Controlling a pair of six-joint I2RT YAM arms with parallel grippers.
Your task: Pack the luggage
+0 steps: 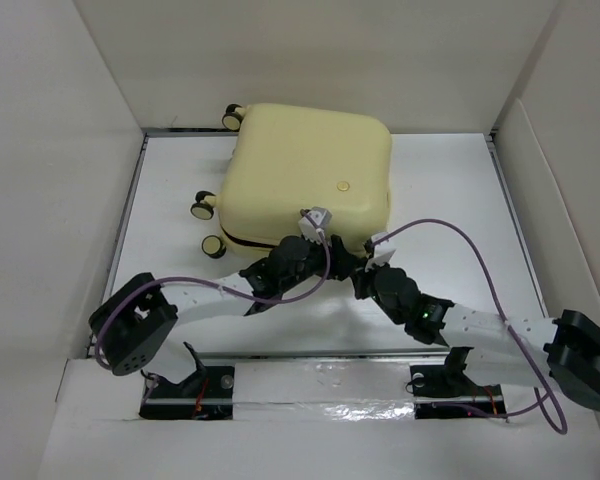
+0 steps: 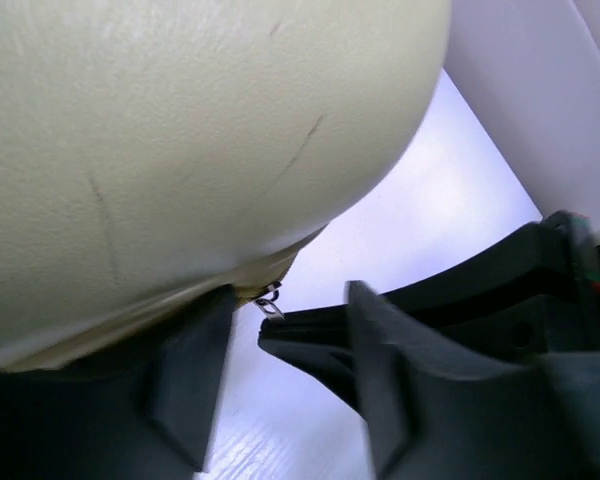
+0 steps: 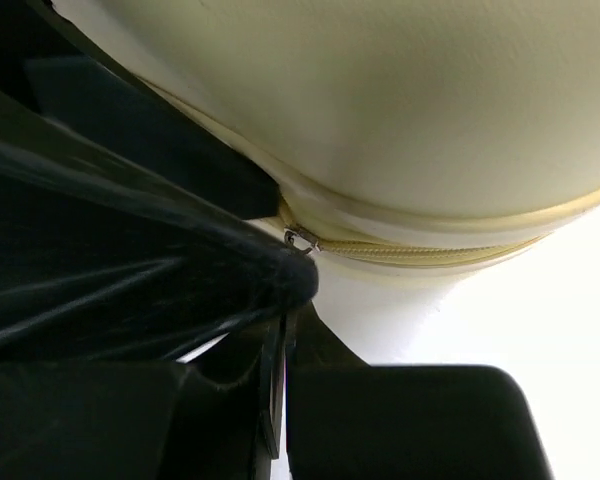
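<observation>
— Where is the luggage (image 1: 310,170)?
— Upper centre of the overhead view, lying flat and partly unzipped on the white table (image 1: 450,200), wheels to the left.
— The left gripper (image 2: 285,295)?
— At the case's near edge, fingers (image 2: 180,380) spread apart. The zip pull (image 2: 268,301) sits by their tips, pinched in the right gripper.
— The right gripper (image 1: 365,262)?
— Just beside it, at the same edge. Its jaws are closed on the zip pull.

White table (image 1: 460,190), plain off-white walls (image 1: 70,120)
</observation>
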